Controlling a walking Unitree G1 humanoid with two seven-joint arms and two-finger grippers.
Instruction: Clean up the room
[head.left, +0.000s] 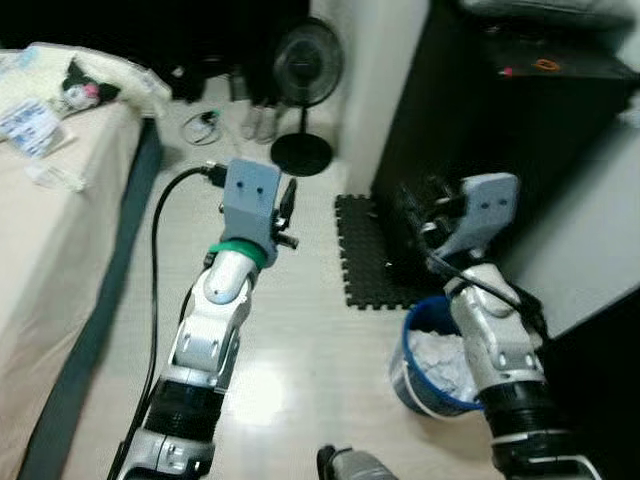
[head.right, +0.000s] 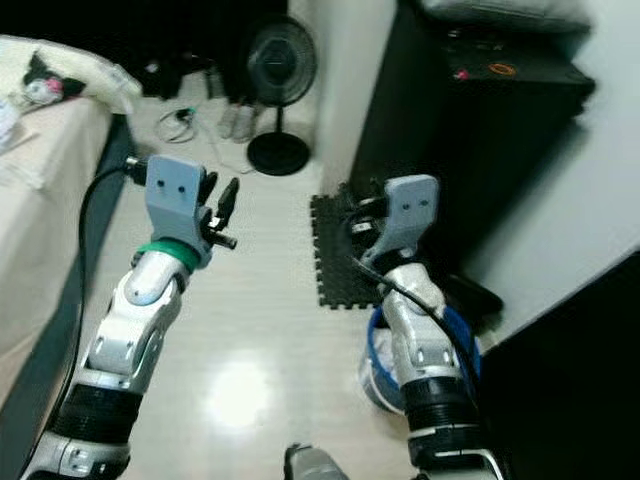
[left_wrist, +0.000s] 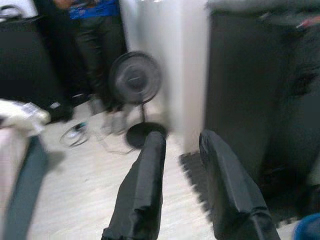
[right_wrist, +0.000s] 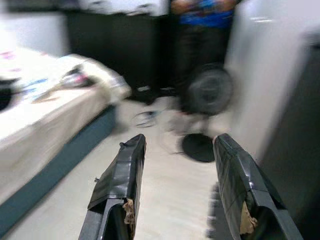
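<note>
Both arms are raised over the pale floor in front of me. My left gripper (head.left: 287, 203) hangs above the floor beside the bed (head.left: 50, 220); its two black fingers (left_wrist: 142, 190) stand a little apart with nothing between them. My right gripper (head.right: 364, 216) is held above the black foam mat (head.left: 362, 255), open wide and empty, its fingers (right_wrist: 120, 180) pointing toward the fan. Just under the right forearm stands a blue bin (head.left: 425, 368) with white crumpled paper in it. On the bed lie a black-and-white plush toy (head.left: 85, 88) and some papers (head.left: 32, 125).
A black standing fan (head.left: 305, 70) is at the far wall, with shoes (head.left: 260, 123) and a coiled cable (head.left: 200, 126) beside it. A tall dark cabinet (head.left: 500, 110) rises on the right. A person in a blue shirt (right_wrist: 205, 12) stands behind the fan.
</note>
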